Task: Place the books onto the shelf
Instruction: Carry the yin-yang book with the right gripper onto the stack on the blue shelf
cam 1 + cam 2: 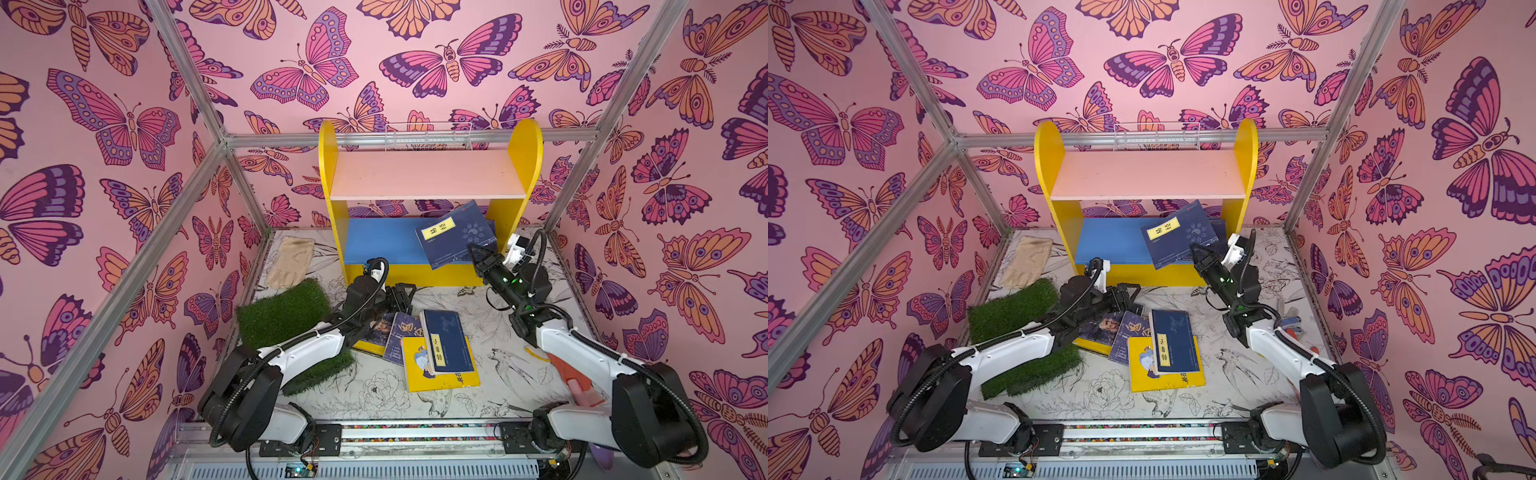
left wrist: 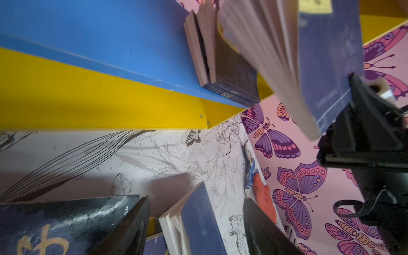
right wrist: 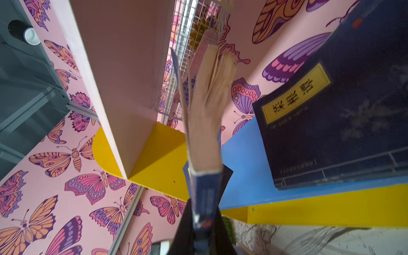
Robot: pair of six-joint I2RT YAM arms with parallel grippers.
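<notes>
R pincer (image 1: 475, 250) is clamped on near edge of navy bk (image 1: 455, 235), yellow title label facing up. R wrist view: jaws tight on the spine end, pages fanning away from cam. Bk hangs tilted at R end of shelf (image 1: 328, 174), over blue lower board (image 1: 382, 243) and below pink upper board (image 1: 428, 174). Long axis runs roughly left-right along the shelf, short side back into the lower bay. Far corner sits close under pink board's front edge. Flat stack (image 2: 231, 72) already lies on blue board beneath it; touching or not, can't tell.

L pincer (image 1: 402, 291): jaws apart, empty, low over desk (image 1: 374, 399) just in front of shelf base, at far edge of loose pile (image 1: 436, 349) (yellow, navy, dk-blue covers, overlapped). L arm is nearer pile; R arm nearer shelf.

Judgement: step in hand = R arm placing bk on lower board. Next move needs bk lowered & levelled onto the stack, long axis still along the shelf, w/ far corner dipped to clear pink board. Risk: corner catches board edge, or bk slides off stack toward desk on release. Most of pile not yet shelved.
</notes>
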